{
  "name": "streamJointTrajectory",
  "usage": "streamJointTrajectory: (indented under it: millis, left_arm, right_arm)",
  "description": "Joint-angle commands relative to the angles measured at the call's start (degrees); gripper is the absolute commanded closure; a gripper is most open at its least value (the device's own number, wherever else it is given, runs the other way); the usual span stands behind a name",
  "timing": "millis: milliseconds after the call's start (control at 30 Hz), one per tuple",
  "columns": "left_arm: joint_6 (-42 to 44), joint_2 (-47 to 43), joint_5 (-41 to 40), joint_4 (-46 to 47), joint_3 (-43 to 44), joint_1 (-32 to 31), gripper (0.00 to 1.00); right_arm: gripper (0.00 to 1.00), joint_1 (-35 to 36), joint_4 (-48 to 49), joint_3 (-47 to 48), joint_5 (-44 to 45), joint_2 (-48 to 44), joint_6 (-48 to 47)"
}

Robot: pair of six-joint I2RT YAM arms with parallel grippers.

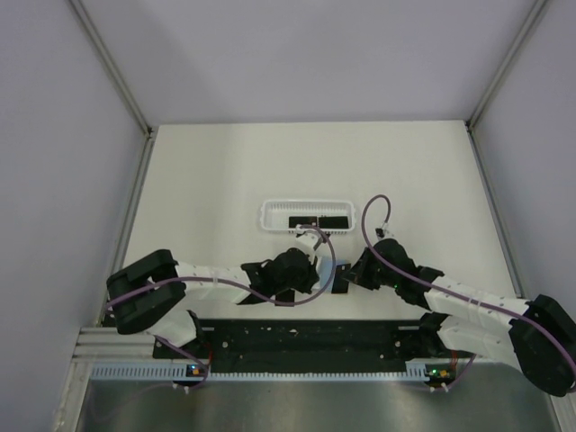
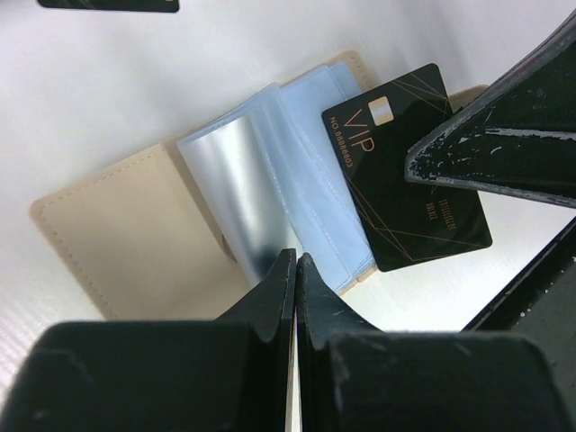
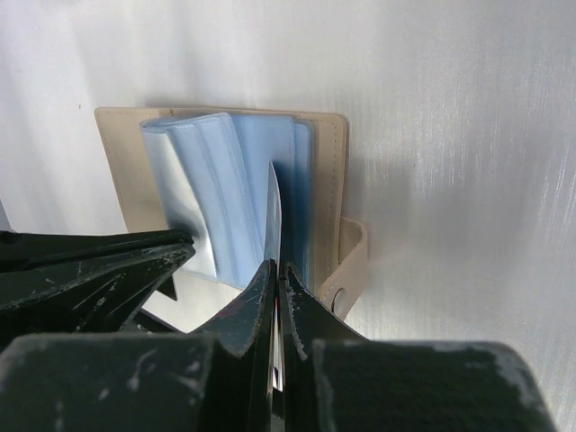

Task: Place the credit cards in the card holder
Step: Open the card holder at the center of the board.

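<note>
The tan card holder lies open on the table, its clear blue sleeves fanned up. My left gripper is shut, its tips pinching the edge of one raised, shiny sleeve. A black credit card with gold "VIP" print is held by my right gripper, which is shut on it. That card shows edge-on in the right wrist view, its front edge still outside the sleeves. From above, both grippers meet over the card holder. Two more credit cards lie in the white basket.
The long white perforated basket sits just beyond the grippers, in the middle of the table. The holder's snap strap sticks out on its right side. Grey walls close the table in on both sides and at the back.
</note>
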Motion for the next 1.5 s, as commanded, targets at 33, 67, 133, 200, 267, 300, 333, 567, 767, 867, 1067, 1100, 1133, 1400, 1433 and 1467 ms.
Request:
streamJointTrajectory:
  millis: [33, 67, 133, 200, 267, 300, 333, 567, 767, 867, 1067, 1100, 1133, 1400, 1433, 1467]
  left_arm:
    - [-0.45, -4.19, -3.13, -2.25, -1.57, 0.0, 1.0]
    - [-0.44, -4.27, -3.31, -2.43, -1.66, 0.0, 1.0]
    - [-0.36, -4.01, -3.48, -2.43, -1.66, -0.08, 1.0]
    - [-0.36, -3.57, -3.49, -2.43, -1.66, 0.0, 1.0]
    - [-0.44, -3.05, -3.49, -2.34, -1.57, 0.0, 1.0]
    - [-0.44, -2.7, -3.4, -2.17, -1.66, 0.0, 1.0]
    - [-0.36, -2.35, -3.4, -2.17, -1.48, 0.0, 1.0]
    - [-0.36, -1.03, -3.57, -2.17, -0.95, 0.0, 1.0]
    - [-0.27, 0.91, -3.05, -1.99, -0.16, 0.0, 1.0]
    - [-0.27, 1.35, -2.78, -1.82, -0.16, 0.0, 1.0]
    - [-0.36, 1.0, -3.05, -1.73, -0.34, 0.0, 1.0]
    - [-0.36, 0.91, -3.13, -1.9, -0.34, -0.08, 1.0]
    - [-0.36, 0.82, -3.13, -1.99, -0.34, -0.08, 1.0]
    - [-0.36, 0.56, -3.05, -1.9, -0.51, 0.0, 1.0]
    - [-0.36, 0.56, -3.05, -1.82, -0.6, 0.0, 1.0]
    - [-0.36, 0.47, -3.05, -1.73, -0.51, -0.08, 1.0]
  right_arm:
    - [1.0, -0.54, -3.71, -0.81, 2.15, 0.1, -1.48]
    - [1.0, -0.54, -3.53, -0.81, 2.06, 0.1, -1.48]
    - [1.0, -0.54, -3.53, -0.8, 2.06, 0.18, -1.48]
    - [1.0, -0.54, -3.53, -0.72, 2.15, 0.01, -1.4]
    - [1.0, -0.54, -3.53, -0.72, 2.06, -0.25, -1.4]
    - [1.0, -0.54, -3.53, -0.8, 2.06, -0.43, -1.4]
    - [1.0, -0.54, -3.71, -0.81, 2.15, -0.69, -1.4]
    - [1.0, -0.54, -4.23, -0.63, 2.15, -3.94, -1.74]
    - [1.0, -0.54, -4.41, -0.45, 2.15, -12.81, -3.85]
    - [1.0, -0.54, -3.89, 0.33, 1.72, -15.37, -5.61]
    - [1.0, -0.54, 2.08, 1.39, -2.94, -10.73, -7.64]
    - [1.0, -0.54, 3.57, 1.48, -3.47, -8.54, -7.46]
    - [1.0, -0.54, 4.89, 1.48, -4.08, -6.95, -7.11]
    - [1.0, -0.54, 12.02, 2.45, -5.67, 2.2, -5.18]
    - [1.0, -0.45, 12.55, 2.36, -5.76, 2.81, -5.0]
    - [1.0, -0.54, 13.25, 2.18, -5.85, 3.43, -4.82]
